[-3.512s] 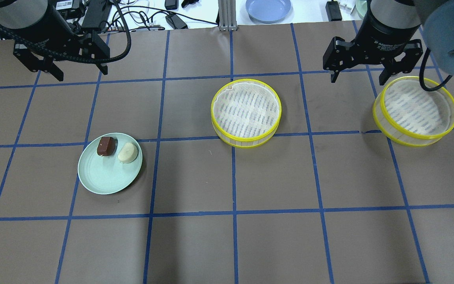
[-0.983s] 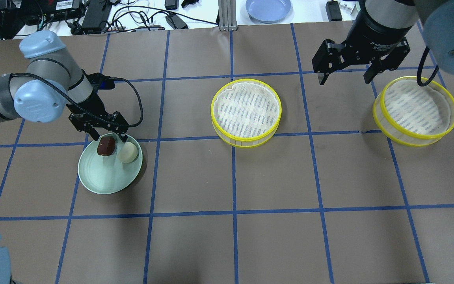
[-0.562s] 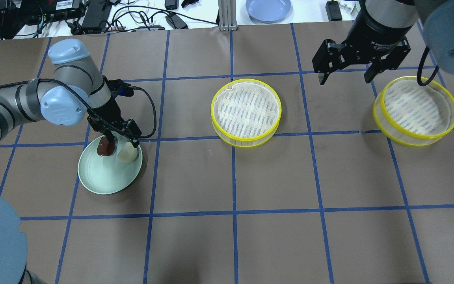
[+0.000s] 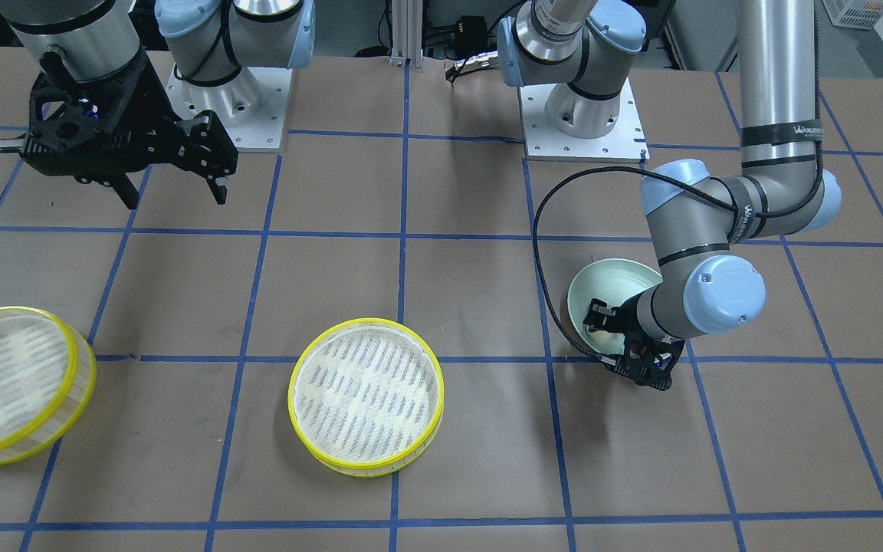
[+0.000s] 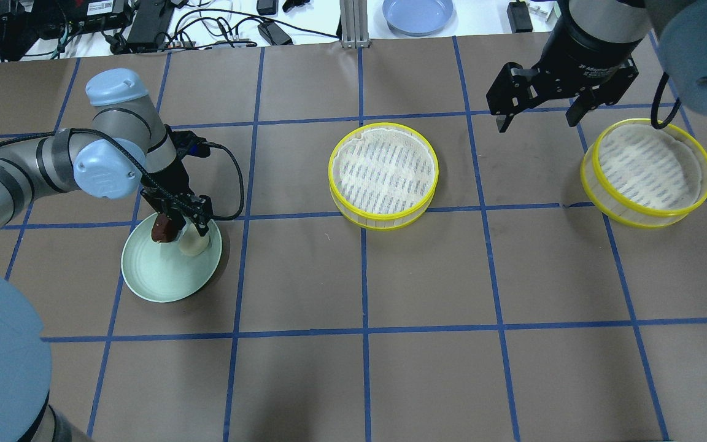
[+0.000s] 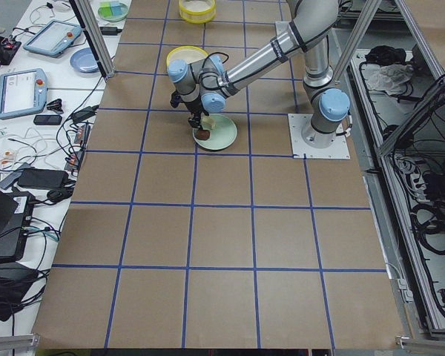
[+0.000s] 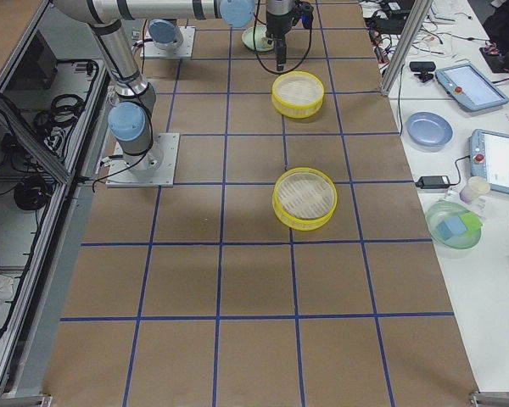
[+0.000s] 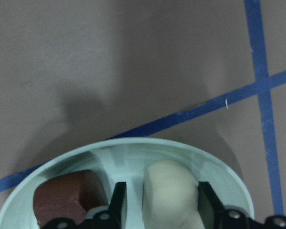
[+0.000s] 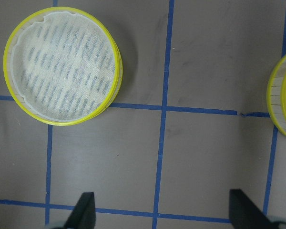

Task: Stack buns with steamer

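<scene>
Two buns sit on your green plate (image 8: 133, 145), right under the left gripper (image 8: 161, 202). Its fingers (image 8: 118, 198) are parted and straddle the cream bun (image 8: 169, 191). One finger looks pressed against it and the other shows a slim gap (so not clamped). The brown bun (image 8: 69, 195) lies just outside the gapped finger, beside the cream one. The right gripper (image 5: 537, 121) hangs spread wide with nothing in it, over bare table. The middle steamer (image 5: 383, 175) sits off toward its left-arm side, well apart from the left gripper. The second steamer (image 5: 647, 172) is near its outer finger.
</scene>
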Controlling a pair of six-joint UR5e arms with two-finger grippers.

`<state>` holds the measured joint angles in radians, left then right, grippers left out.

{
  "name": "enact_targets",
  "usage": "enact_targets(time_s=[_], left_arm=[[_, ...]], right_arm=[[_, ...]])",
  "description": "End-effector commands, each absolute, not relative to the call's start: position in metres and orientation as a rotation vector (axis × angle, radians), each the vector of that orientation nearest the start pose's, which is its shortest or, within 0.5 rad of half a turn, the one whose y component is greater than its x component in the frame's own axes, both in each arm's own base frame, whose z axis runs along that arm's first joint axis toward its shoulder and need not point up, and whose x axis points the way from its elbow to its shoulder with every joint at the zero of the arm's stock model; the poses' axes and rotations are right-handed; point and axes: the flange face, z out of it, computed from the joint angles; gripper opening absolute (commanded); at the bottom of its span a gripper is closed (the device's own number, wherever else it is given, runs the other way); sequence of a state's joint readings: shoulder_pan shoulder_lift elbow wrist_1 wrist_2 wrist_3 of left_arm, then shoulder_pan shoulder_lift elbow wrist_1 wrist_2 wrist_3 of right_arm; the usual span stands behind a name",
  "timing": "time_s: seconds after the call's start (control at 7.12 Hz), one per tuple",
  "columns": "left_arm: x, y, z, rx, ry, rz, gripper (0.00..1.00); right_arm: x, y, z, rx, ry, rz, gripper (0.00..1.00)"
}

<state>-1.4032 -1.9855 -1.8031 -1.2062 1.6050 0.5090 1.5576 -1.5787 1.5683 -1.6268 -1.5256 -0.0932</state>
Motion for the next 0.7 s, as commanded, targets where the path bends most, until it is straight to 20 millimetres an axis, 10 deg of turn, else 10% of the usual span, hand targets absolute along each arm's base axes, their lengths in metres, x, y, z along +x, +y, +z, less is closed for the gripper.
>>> enact_targets(time_s=[0.0,0.56], left_arm=[[-0.034,-0.570,0.195,0.458,3.136,0.433,0.00],[-0.066,-0.619,0.300,-0.244,3.407,0.021,0.00]], right_arm=[[0.113,-0.502,0.497,-0.100,3.102,-0.102,1.00],[-0.118,-0.561,0.440,-0.237,3.113,-0.115,1.00]])
